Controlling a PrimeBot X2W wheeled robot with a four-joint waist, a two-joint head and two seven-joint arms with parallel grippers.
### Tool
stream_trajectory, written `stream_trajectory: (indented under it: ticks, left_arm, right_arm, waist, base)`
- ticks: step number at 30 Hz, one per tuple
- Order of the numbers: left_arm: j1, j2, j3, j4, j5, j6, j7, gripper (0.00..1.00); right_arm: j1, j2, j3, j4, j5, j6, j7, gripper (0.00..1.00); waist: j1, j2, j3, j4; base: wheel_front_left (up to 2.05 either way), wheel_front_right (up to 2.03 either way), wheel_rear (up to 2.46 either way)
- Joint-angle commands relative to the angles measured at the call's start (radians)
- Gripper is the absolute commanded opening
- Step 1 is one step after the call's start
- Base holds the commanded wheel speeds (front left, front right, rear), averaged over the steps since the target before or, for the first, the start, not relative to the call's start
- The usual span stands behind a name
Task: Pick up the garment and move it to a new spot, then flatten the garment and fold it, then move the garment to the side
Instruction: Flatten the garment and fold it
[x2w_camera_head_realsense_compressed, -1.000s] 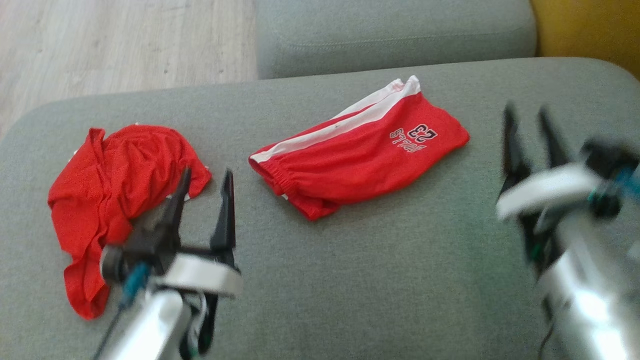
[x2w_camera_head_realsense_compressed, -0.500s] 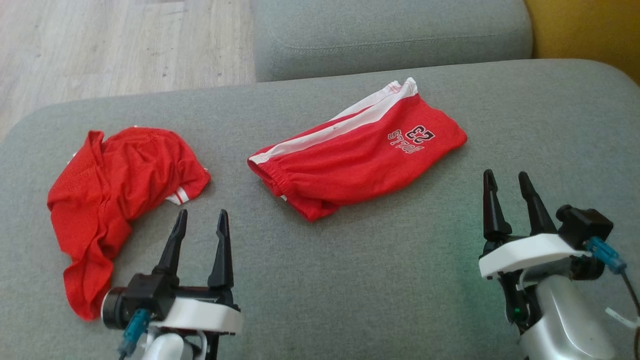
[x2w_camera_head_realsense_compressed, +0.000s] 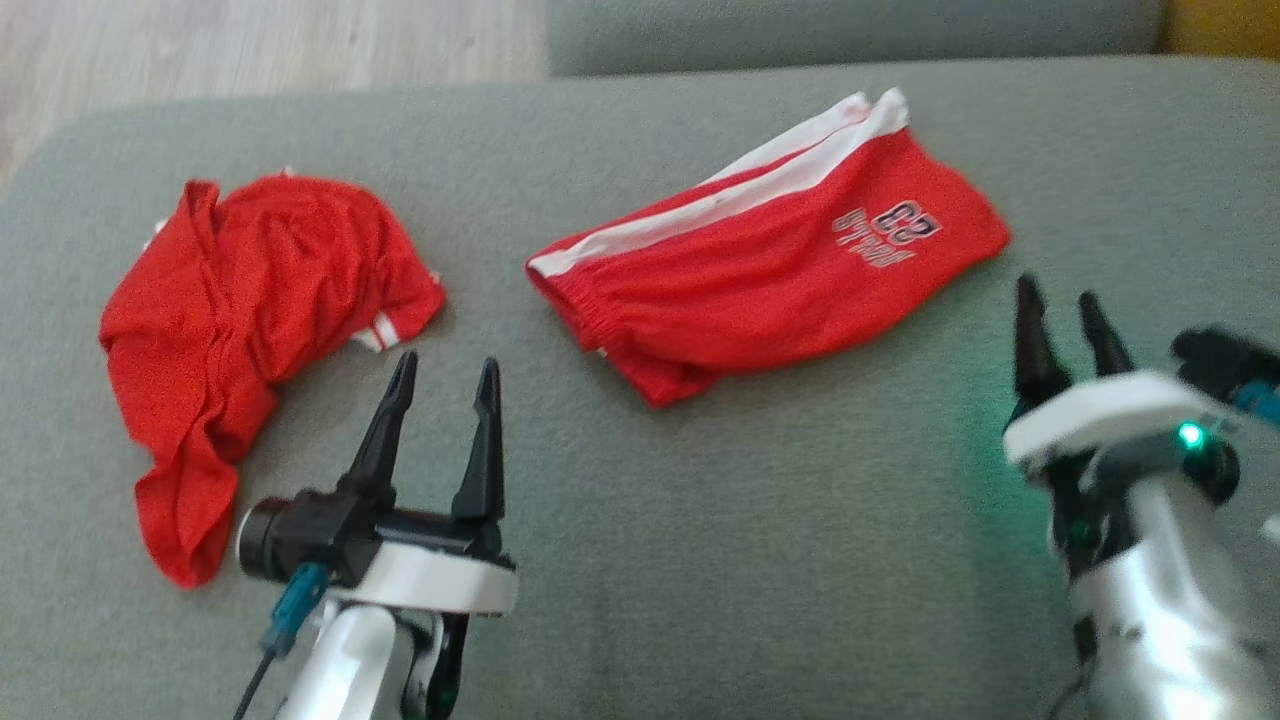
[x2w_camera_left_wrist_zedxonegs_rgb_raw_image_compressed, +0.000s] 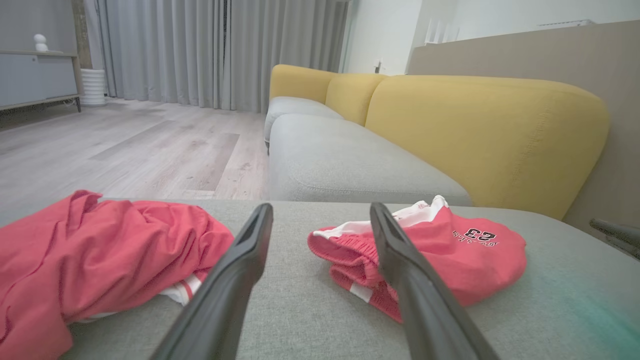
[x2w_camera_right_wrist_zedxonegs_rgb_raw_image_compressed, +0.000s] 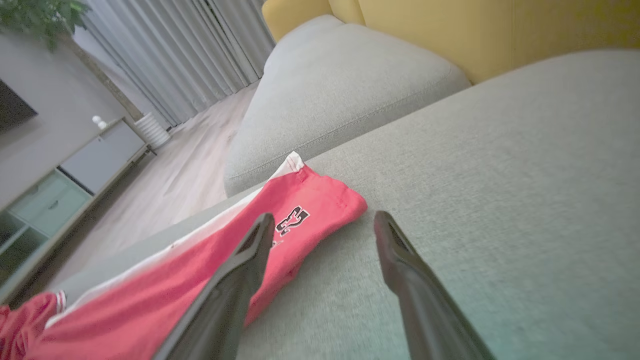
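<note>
You're hovering the left gripper (x2w_camera_head_realsense_compressed: 446, 360) low over the grey cushion (x2w_camera_head_realsense_compressed: 700, 560), fingers standing wide apart, nothing between them. You're holding the right gripper (x2w_camera_head_realsense_compressed: 1056, 290) the same way, spread and carrying nothing, with its tips close beside the numbered corner of the folded red shorts (x2w_camera_head_realsense_compressed: 770, 270). Those shorts are lying mid-cushion, white stripe up, looking already folded.

The crumpled red garment (x2w_camera_head_realsense_compressed: 250, 290) is lying in a heap at the left of the cushion, near your left fingertips but apart from them. I'm reading the numbered shorts as the piece to work next.

Handling, as a judgement: it is looking light, limp and a little slippery, so it will be sagging and bunching once lifted. You're best pinching the numbered corner nearest the right gripper, taking few layers and not the middle of the shorts.
</note>
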Motion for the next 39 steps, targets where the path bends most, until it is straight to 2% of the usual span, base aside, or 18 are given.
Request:
stream_trajectory:
  ticks: [1, 4, 9, 18, 28, 29, 30, 39]
  left_arm:
    - [-0.06, -0.004, 0.037, -0.02, 0.018, -0.011, -0.01, 1.0]
    - [-0.089, -0.016, 0.027, -0.008, 0.026, -0.027, -0.01, 1.0]
    - [-0.125, -0.027, 0.013, 0.006, 0.028, -0.041, -0.01, 1.0]
    - [-0.158, -0.031, -0.011, 0.0, 0.003, -0.037, -0.01, 1.0]
    - [-0.184, -0.032, -0.059, -0.023, -0.04, -0.009, -0.01, 1.0]
    - [-0.186, -0.032, -0.062, -0.025, -0.043, -0.007, -0.01, 1.0]
    - [-0.189, -0.032, -0.065, -0.026, -0.046, -0.005, -0.01, 1.0]
    - [-0.2, -0.032, -0.07, -0.023, -0.066, 0.005, -0.01, 1.0]
  right_arm:
    - [-0.098, 0.005, -0.011, 0.013, 0.063, 0.007, 0.036, 1.0]
    - [-0.191, 0.005, -0.082, 0.131, 0.14, 0.007, 0.105, 1.0]
    - [-0.337, 0.005, -0.176, 0.336, 0.165, 0.007, 0.182, 1.0]
    - [-0.51, -0.034, -0.309, 0.627, -0.01, 0.007, 0.21, 1.0]
    - [-0.618, -0.084, -0.361, 0.737, -0.166, 0.007, 0.216, 1.0]
    - [-0.625, -0.087, -0.365, 0.741, -0.18, 0.007, 0.22, 0.71]
    - [-0.633, -0.09, -0.366, 0.743, -0.194, 0.007, 0.222, 0.0]
    - [-0.68, -0.103, -0.381, 0.74, -0.234, 0.007, 0.182, 0.0]
  waist:
    - [-0.0002, 0.0, 0.069, 0.051]
    - [-0.0002, 0.0, 0.109, 0.088]
    - [-0.0002, 0.0, 0.148, 0.146]
    - [-0.0002, 0.0, 0.183, 0.224]
    - [-0.0002, 0.0, 0.233, 0.269]
    - [-0.0002, 0.0, 0.237, 0.271]
    - [-0.0002, 0.0, 0.241, 0.272]
    - [-0.0002, 0.0, 0.247, 0.258]
  base:
    - [0.0, 0.0, 0.0]
    - [0.0, 0.0, 0.0]
    - [0.0, 0.0, 0.0]
    - [0.0, 0.0, 0.0]
    - [0.0, 0.0, 0.0]
    - [0.0, 0.0, 0.0]
    - [0.0, 0.0, 0.0]
    - [0.0, 0.0, 0.0]
